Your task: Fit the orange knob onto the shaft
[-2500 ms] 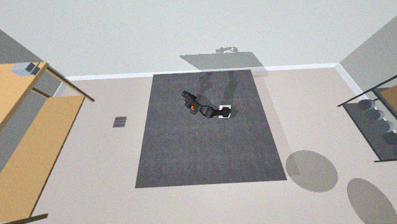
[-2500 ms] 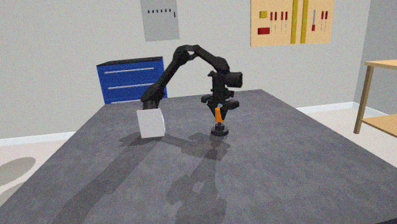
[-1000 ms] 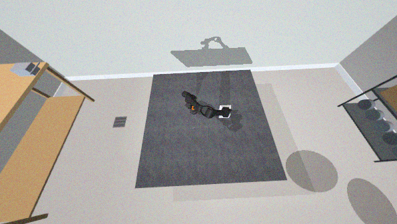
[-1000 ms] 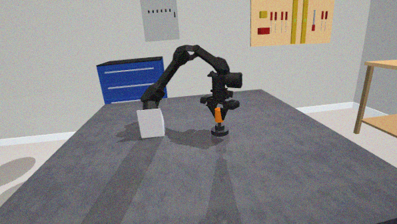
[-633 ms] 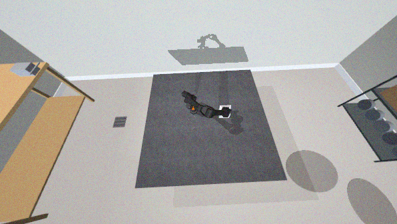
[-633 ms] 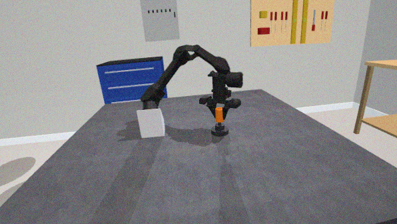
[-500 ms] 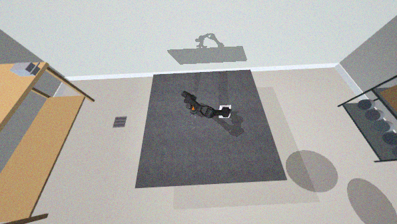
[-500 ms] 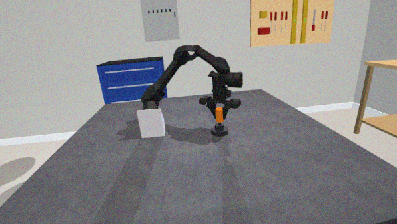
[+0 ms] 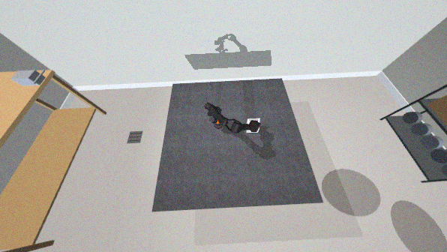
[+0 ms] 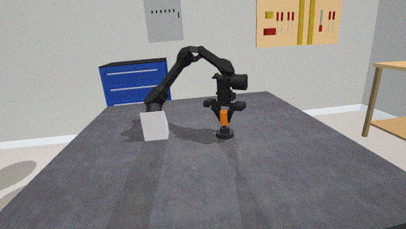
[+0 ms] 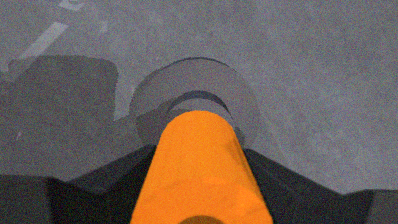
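The orange knob [image 9: 217, 122] [image 10: 223, 118] [image 11: 200, 170] is upright between the fingers of my gripper [image 10: 224, 120] [image 11: 199, 155], which is shut on it. The dark round pedestal [image 10: 221, 135] [image 11: 200, 75] stands on the table directly below, a wide disc with a narrower raised boss. In the exterior view the knob's lower end is just above the boss. In the wrist view the knob covers the front part of the boss. The shaft is not visible, so its flat side and how far the knob is over it cannot be told.
The arm's white base block [image 10: 154, 127] [image 9: 258, 131] stands on the dark table [image 10: 191, 191] [image 9: 232, 180], to the left of the pedestal in the exterior view. A blue drawer cabinet [image 10: 136, 82] and a wooden bench [image 10: 385, 65] stand beyond the table. The arm's shadow falls across the tabletop.
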Controlling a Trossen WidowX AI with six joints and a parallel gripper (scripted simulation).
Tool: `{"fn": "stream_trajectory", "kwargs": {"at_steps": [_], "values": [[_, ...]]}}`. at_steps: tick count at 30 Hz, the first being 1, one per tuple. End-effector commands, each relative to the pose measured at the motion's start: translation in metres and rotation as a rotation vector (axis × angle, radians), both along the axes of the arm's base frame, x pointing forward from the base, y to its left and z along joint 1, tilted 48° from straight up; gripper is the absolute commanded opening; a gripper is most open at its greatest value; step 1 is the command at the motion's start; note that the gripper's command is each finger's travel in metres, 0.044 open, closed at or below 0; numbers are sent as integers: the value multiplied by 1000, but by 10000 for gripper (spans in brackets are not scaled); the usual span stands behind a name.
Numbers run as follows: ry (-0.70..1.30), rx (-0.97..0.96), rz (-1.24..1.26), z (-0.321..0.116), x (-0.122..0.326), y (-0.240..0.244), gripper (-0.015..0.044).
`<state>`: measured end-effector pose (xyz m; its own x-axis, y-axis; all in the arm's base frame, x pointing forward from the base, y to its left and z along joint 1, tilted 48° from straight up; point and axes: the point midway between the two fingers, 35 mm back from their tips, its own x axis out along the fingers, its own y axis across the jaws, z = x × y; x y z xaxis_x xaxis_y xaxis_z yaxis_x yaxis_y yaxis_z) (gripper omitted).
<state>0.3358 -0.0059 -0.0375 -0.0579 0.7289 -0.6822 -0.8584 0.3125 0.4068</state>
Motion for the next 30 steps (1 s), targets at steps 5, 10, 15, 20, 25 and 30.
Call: {"fn": "stream_trajectory", "kwargs": {"at_steps": [5,10,15,20,25,30], "values": [[-1,3,-1,0,0,1,0],[-1,3,-1,0,0,1,0],[-1,3,-1,-1,1,1,0],[-1,3,-1,2,2,-3,0],[-41,6,36,3,2,-4,0],[-154,15,142,1,4,-3,0]]}}
